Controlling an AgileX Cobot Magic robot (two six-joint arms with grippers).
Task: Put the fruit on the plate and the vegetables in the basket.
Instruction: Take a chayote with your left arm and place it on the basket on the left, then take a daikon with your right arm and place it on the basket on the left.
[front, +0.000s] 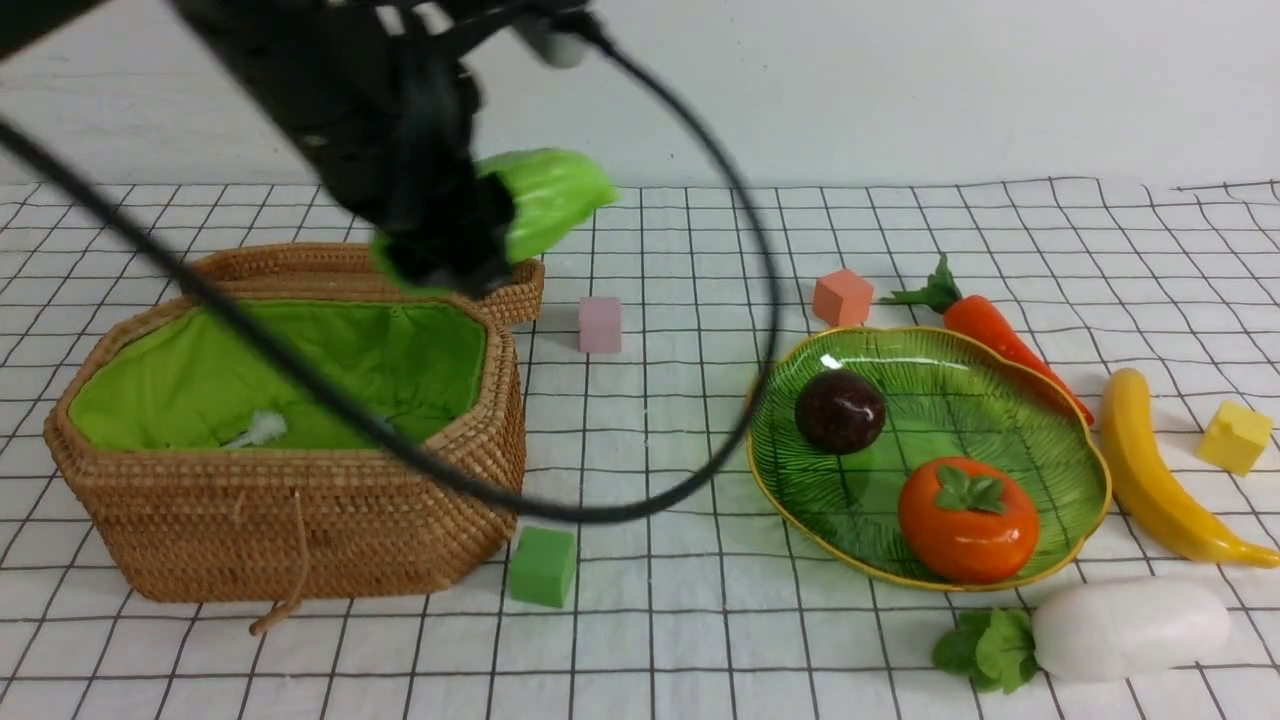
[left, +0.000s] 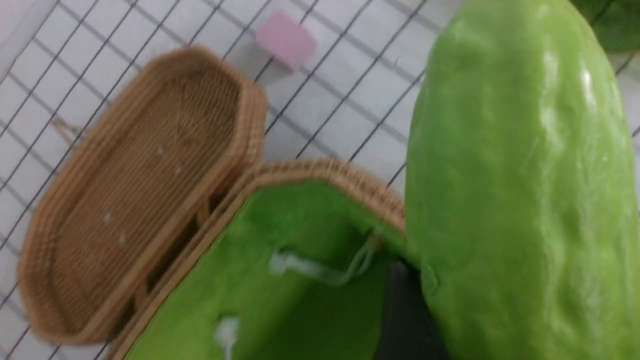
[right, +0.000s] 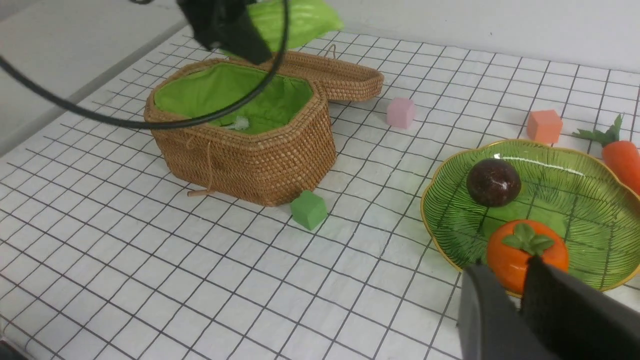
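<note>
My left gripper (front: 468, 240) is shut on the short green cucumber (front: 552, 198), held above the far right corner of the open wicker basket (front: 300, 520); in the left wrist view the cucumber (left: 520, 200) fills the right side of the frame, beside the green lining. The mangosteen (front: 840, 410) and the persimmon (front: 968, 520) lie on the green glass plate (front: 1000, 400). The carrot (front: 1000, 340), the banana (front: 1150, 480) and the white radish (front: 1130, 628) lie on the cloth around the plate. My right gripper (right: 502, 265) is part open and empty, high in front of the plate; it is out of the front view.
The basket's lid (front: 300, 262) lies behind the basket. Foam cubes lie about: pink (front: 600, 325), orange (front: 842, 297), green (front: 543, 567) and yellow (front: 1236, 436). A black cable (front: 640, 510) loops in front of the basket and plate.
</note>
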